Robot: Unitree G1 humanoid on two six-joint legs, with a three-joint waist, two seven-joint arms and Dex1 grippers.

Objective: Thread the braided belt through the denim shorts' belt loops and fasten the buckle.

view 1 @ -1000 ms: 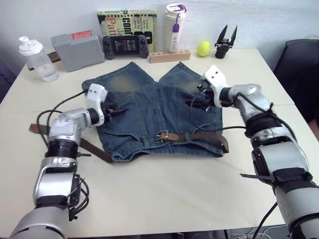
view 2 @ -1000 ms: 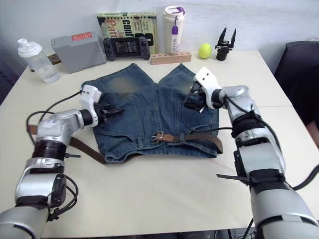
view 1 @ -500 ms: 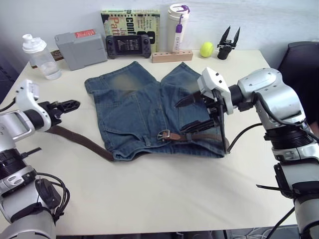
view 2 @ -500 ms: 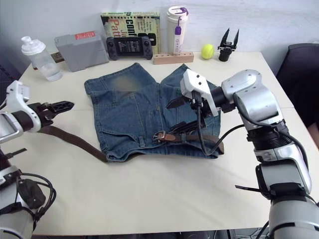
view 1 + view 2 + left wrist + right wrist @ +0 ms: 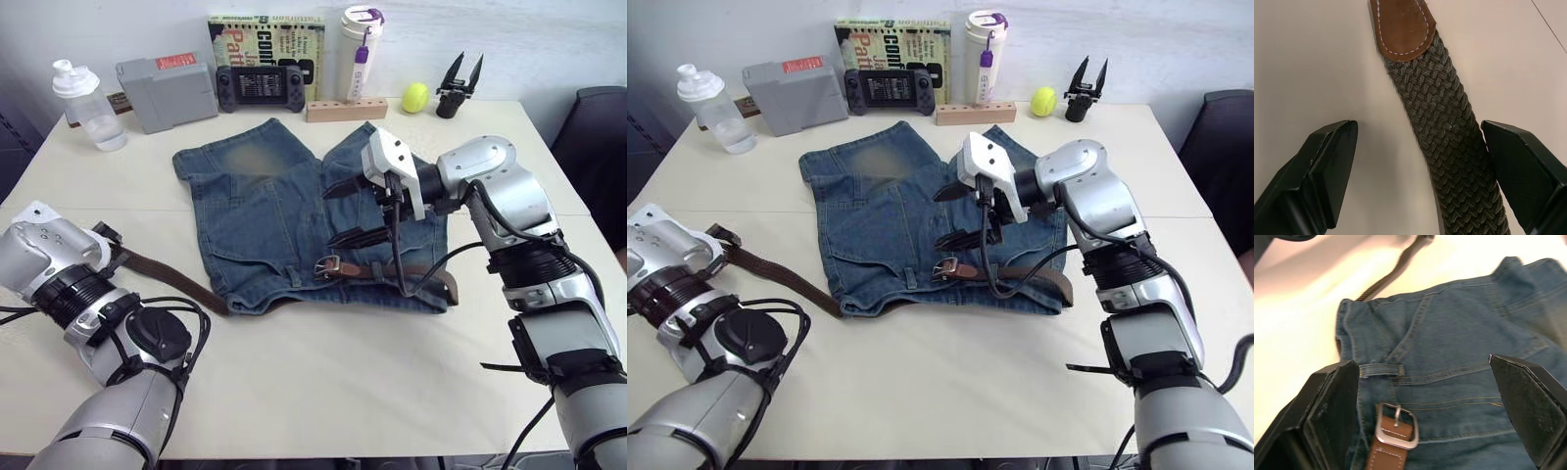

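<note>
The braided belt runs along the denim shorts' waistband, its tan tip trailing left onto the desk, buckle mid-waistband. Both the left hand and the right hand are spread wide, empty.

Even, bright overhead light here, soft shadows tucked close under the denim shorts on the table. Right wrist view is washed out and hazy, table glaring pale beyond the right gripper. Left wrist view is crisp: braided belt weave sharp between the fingers.
</note>
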